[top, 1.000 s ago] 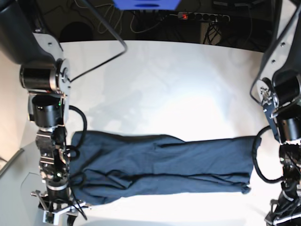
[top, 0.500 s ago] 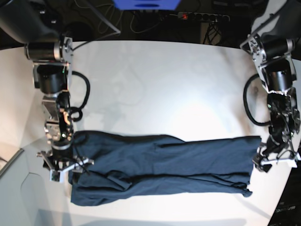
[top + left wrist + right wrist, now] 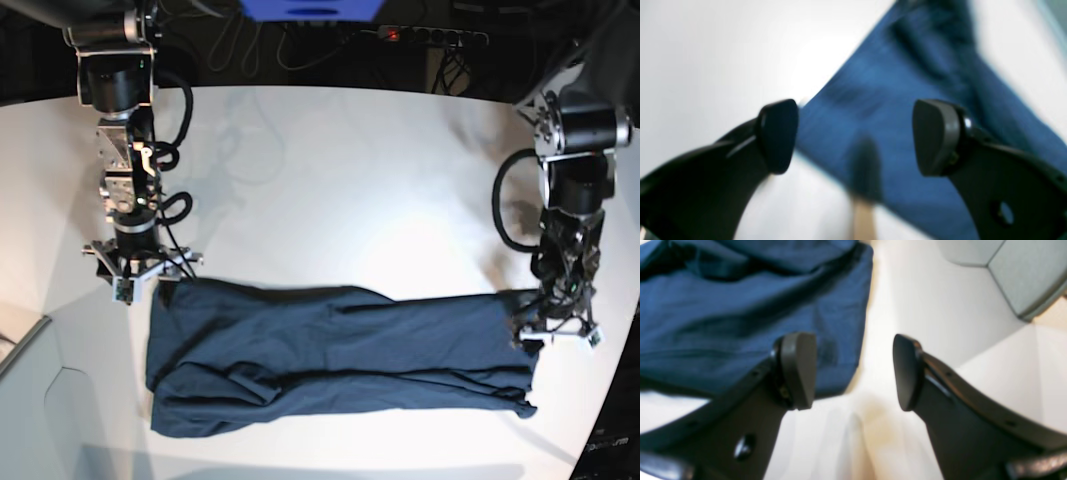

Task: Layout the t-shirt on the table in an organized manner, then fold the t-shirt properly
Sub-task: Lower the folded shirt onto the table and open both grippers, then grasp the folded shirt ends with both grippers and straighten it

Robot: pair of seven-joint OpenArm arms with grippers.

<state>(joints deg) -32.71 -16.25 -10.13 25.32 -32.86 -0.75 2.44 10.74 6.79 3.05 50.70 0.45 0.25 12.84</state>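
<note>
So the desk [image 3: 330, 160] is mostly bare white, and the t-shirt [image 3: 340, 355] is stretched out as a long narrow band along the near edge, reaching almost from the near-left corner area to the near-right one. It's already been folded lengthwise into a strip by the look of it, with a few soft creases running along it, so the layout part is probably done and a crosswise fold is likely next.

The right tool [image 3: 135, 272] is arriving at the strip's far corner on the base view's left, with jaws spread apart and nothing held; in its wrist view the cloth edge is seen just beside one pad. The left tool [image 3: 557, 335] is poised over the opposite end, also spread wide and empty. Both look lined up to pinch the two ends.
</note>
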